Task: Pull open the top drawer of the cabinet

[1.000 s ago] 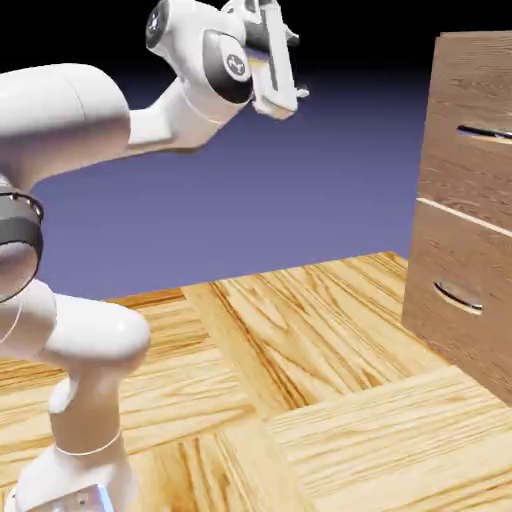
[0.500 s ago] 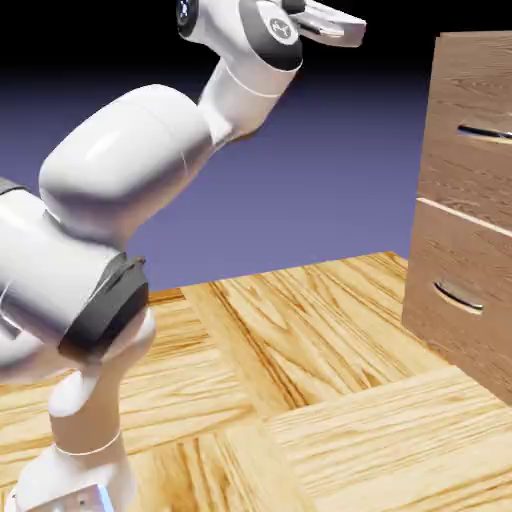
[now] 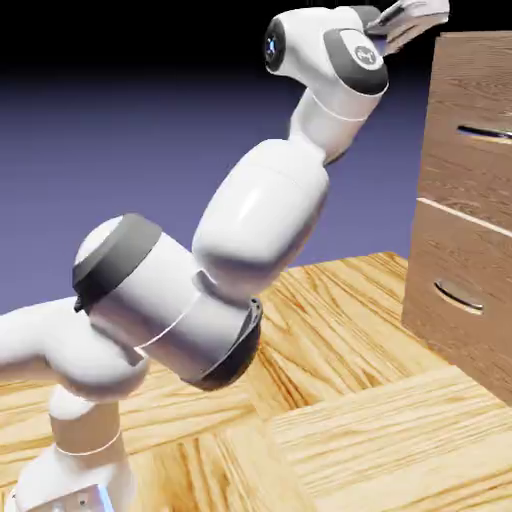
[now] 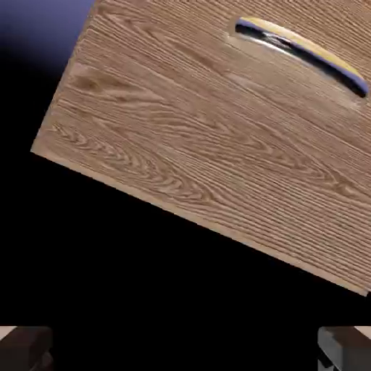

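A: Where is the gripper (image 3: 415, 14) relative to the top drawer (image 3: 470, 150)?

B: High, up by the cabinet (image 3: 455, 270)'s top left corner in the exterior view. The drawer's handle (image 3: 487, 131) lies lower and to the right, apart from the fingers.

A: Holding anything?

B: No. Its 2 fingertips (image 4: 25, 346) are spread wide, with nothing between them.

A: And the handle's axis?

B: It runs along the drawer front, tilted in the hand view, so I judge the wrist needs rolling.
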Robot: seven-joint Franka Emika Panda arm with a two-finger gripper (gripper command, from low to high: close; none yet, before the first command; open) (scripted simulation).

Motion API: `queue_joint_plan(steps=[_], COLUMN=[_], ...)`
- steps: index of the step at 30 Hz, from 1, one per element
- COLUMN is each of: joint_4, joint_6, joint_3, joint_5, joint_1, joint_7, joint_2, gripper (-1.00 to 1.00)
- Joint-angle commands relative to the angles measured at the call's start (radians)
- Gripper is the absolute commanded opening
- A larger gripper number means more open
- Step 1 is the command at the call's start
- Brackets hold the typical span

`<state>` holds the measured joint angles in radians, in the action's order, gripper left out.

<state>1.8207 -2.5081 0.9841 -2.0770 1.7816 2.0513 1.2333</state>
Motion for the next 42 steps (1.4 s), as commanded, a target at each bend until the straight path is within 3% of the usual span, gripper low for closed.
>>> queue_joint_plan(steps=[1, 17, 27, 28, 42], joint_4=[-0.015, -0.262, -0.551, -0.551, -0.08], joint_6=[0.008, 0.14, 0.036, 0.036, 0.222], joint_3=[0.015, 0.261, 0.291, 0.291, 0.238], joint_5=[-0.032, -0.55, -0.56, -0.56, -0.565], joint_1=[0.028, 0.469, 0.654, 0.654, 0.371], joint_7=[0.044, 0.739, 0.846, 0.846, 0.726], joint_2=[0.01, 0.176, 0.184, 0.184, 0.19], gripper=[0.0, 0.0, 0.0, -1.0, -1.0])
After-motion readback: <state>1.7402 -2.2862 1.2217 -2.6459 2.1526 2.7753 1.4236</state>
